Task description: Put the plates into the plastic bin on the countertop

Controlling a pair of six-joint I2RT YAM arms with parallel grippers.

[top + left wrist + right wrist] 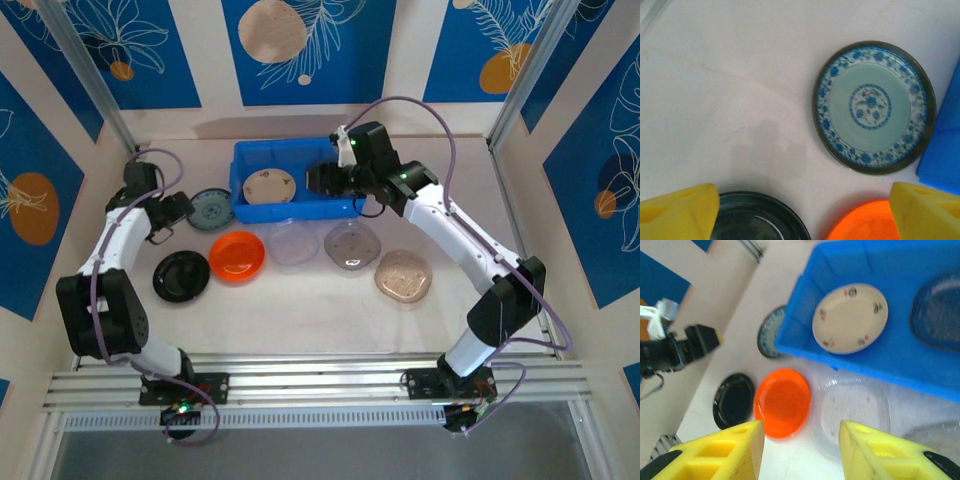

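The blue plastic bin (285, 150) stands at the back of the countertop (320, 310). It holds a cream floral plate (269, 186) (850, 317) and a dark translucent plate (937, 310). My right gripper (322, 180) (800, 450) hangs open and empty over the bin's front right part. Left of the bin lies a teal patterned plate (211, 210) (874, 107). Just to that plate's left, my left gripper (175, 210) (802, 215) is open with nothing between its yellow fingers (680, 212). In a row before the bin lie black (181, 276), orange (237, 256), clear (294, 243) and smoky (352, 244) plates.
A pinkish translucent plate (403, 276) lies at the right front. Blue-patterned panels (130, 50) wall in the back and sides. The bin's corner (945, 150) is close to the teal plate. Bare countertop runs along the front by the arm bases.
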